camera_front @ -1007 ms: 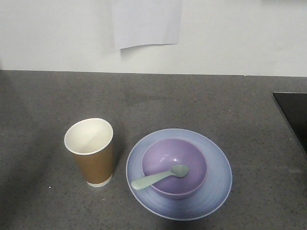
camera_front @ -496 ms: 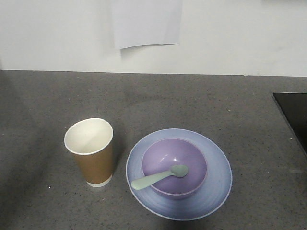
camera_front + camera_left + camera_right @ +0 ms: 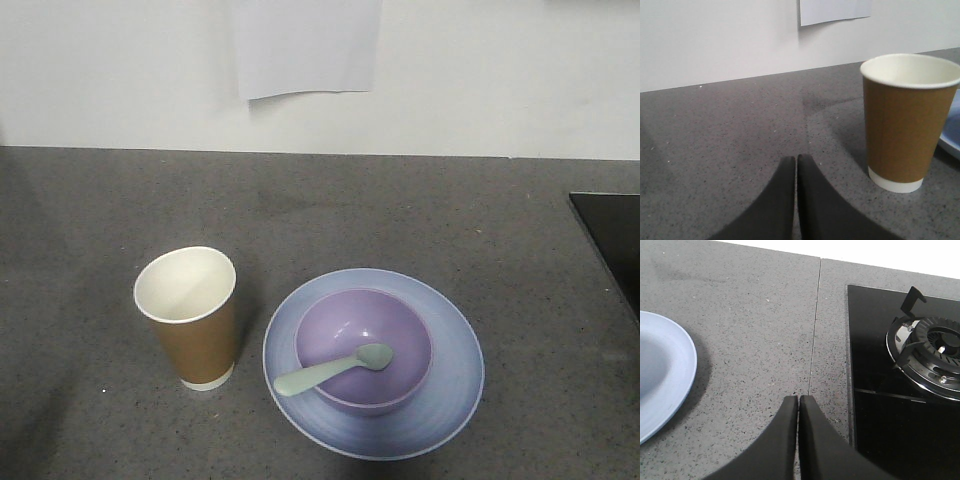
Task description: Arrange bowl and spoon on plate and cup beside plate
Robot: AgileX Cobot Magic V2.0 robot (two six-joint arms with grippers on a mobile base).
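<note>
The lavender bowl point(image 3: 363, 350) sits on the periwinkle plate point(image 3: 455, 365). A mint-green spoon point(image 3: 333, 369) lies in the bowl, its handle resting over the front-left rim. The brown paper cup point(image 3: 190, 318) stands upright just left of the plate, empty. In the left wrist view the cup point(image 3: 907, 122) is to the right of my left gripper point(image 3: 796, 158), which is shut on nothing and apart from it. My right gripper point(image 3: 798, 399) is shut with nothing in it, right of the plate's edge point(image 3: 670, 375). Neither gripper shows in the front view.
A grey speckled countertop point(image 3: 400, 210) backs onto a white wall with a paper sheet point(image 3: 305, 45). A black glass hob point(image 3: 890, 390) with a gas burner point(image 3: 932, 355) lies right of my right gripper; its corner point(image 3: 612, 235) shows at the front view's right edge.
The objects have not moved.
</note>
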